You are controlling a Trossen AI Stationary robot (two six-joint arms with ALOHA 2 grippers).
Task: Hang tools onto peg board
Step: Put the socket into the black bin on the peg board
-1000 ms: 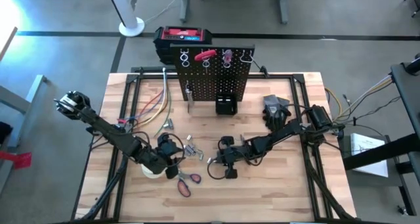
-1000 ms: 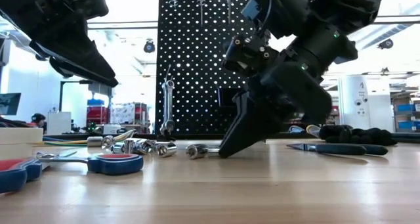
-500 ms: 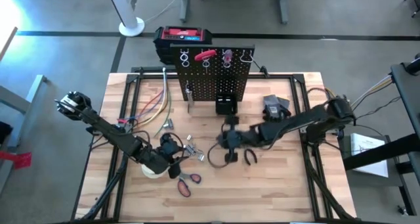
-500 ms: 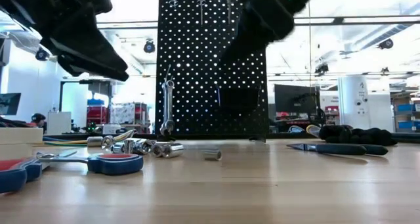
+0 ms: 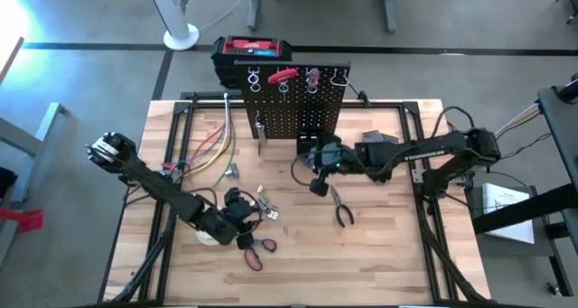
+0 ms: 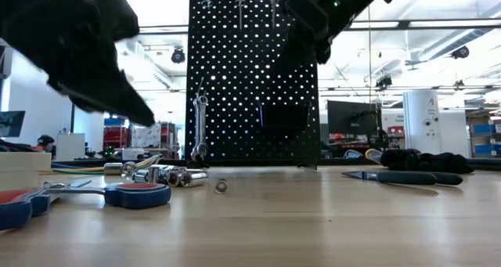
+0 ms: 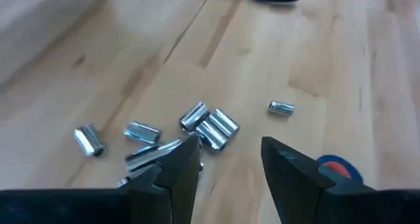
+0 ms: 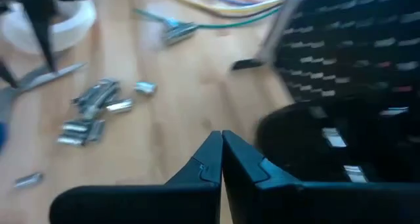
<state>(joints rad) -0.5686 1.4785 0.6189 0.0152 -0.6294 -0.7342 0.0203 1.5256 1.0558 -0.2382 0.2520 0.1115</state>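
A: What has changed for us since a second ago?

B: Our right pincer (image 5: 316,183) has lifted off the bench (image 5: 388,254) and swung back toward the peg board (image 5: 296,109); it now hangs just in front of the small black bin (image 5: 310,145). A second ago it was pressed low near the middle of the bench. The black-handled pliers (image 5: 341,207), hidden under that arm before, now lie in the open.

A: And its fingers?

B: Together, tip against tip in the right wrist view (image 8: 222,142); we can't see anything between them.

A: The loose socket?

B: One small silver socket (image 6: 221,186) lies alone on the wood, left of where it lay earlier in the low view, apart from the cluster of sockets (image 5: 265,202).

A: Our left pincer?

B: The left pincer (image 7: 230,159) hovers low over that cluster with its fingers apart, nothing between them. The red-handled scissors (image 5: 256,250) lie just beside it. A wrench (image 6: 200,126) hangs on the peg board.
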